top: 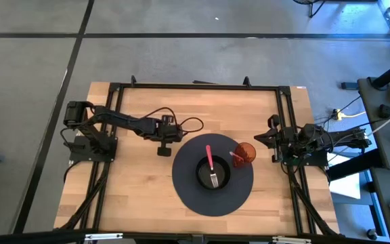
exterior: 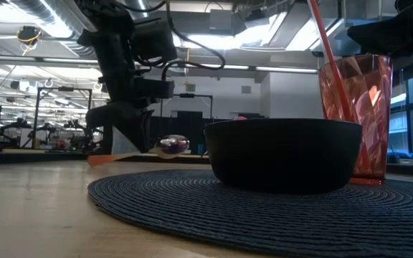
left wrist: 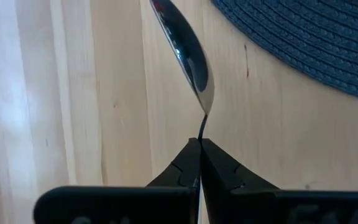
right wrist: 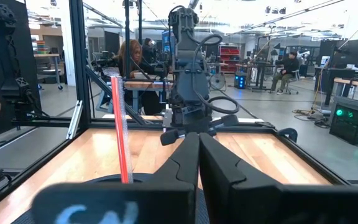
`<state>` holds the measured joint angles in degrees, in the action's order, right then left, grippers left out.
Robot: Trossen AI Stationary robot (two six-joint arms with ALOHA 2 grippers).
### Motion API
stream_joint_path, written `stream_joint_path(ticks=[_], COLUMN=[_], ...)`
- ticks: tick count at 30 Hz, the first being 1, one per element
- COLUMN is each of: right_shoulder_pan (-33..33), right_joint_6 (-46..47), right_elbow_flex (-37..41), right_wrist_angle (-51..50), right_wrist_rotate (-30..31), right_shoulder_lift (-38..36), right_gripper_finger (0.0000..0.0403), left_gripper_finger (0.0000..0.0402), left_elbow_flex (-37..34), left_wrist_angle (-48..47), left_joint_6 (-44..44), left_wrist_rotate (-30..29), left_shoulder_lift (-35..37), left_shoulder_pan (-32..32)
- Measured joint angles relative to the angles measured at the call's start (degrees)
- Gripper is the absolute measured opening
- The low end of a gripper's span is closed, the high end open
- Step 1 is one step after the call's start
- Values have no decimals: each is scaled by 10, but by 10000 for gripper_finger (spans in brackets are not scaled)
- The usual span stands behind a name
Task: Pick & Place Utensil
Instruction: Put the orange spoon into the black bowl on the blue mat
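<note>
The utensil is a small spoon with a shiny silver head (left wrist: 188, 53) and an orange-red handle (exterior: 105, 159). My left gripper (left wrist: 199, 148) is shut on it over the bare wood, just left of the round dark mat (top: 188, 193). In the high view this gripper (top: 164, 149) stands beside the mat's left rim, and the spoon barely shows there. My right gripper (right wrist: 199, 140) is shut on nothing and waits at the table's right edge (top: 271, 139). My left gripper pinches the spoon's thin neck (left wrist: 202, 127), just behind the silver head, between its two fingertips. The fingers slant down from above and lie across the spoon. The head (exterior: 172, 145) hangs above the wood. The handle slopes lower on the other side. Whether its end touches the table, I cannot tell.
A black bowl (top: 202, 177) sits in the middle of the mat with a pink-handled fork (top: 210, 163) in it. A red cup (top: 246, 153) with a red straw (right wrist: 122, 137) stands on the mat's right part. Bare wood lies to the left and near side.
</note>
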<state>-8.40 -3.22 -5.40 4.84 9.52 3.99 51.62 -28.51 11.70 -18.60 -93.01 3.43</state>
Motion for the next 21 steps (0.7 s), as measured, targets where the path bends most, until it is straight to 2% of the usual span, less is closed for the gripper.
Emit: stream_joint_path(ticks=[4, 8, 15, 21], right_shoulder_pan=[0, 0, 0, 0], right_joint_6=[0, 0, 0, 1], right_elbow_flex=[0, 0, 0, 0], right_wrist_angle=[0, 0, 0, 0], right_wrist_rotate=[0, 0, 0, 0], right_shoulder_lift=[0, 0, 0, 0], right_gripper_finger=[14, 14, 14, 14], left_gripper_finger=[0, 1, 1, 1], left_elbow_flex=[0, 1, 1, 9], left_wrist_angle=[0, 1, 20, 40], left_joint_6=[-3, -6, 2, 44], left_wrist_rotate=[-35, -100, -263, -446], left_shoulder_lift=[0, 0, 1, -26], left_shoulder_pan=[-11, -42, -134, -212])
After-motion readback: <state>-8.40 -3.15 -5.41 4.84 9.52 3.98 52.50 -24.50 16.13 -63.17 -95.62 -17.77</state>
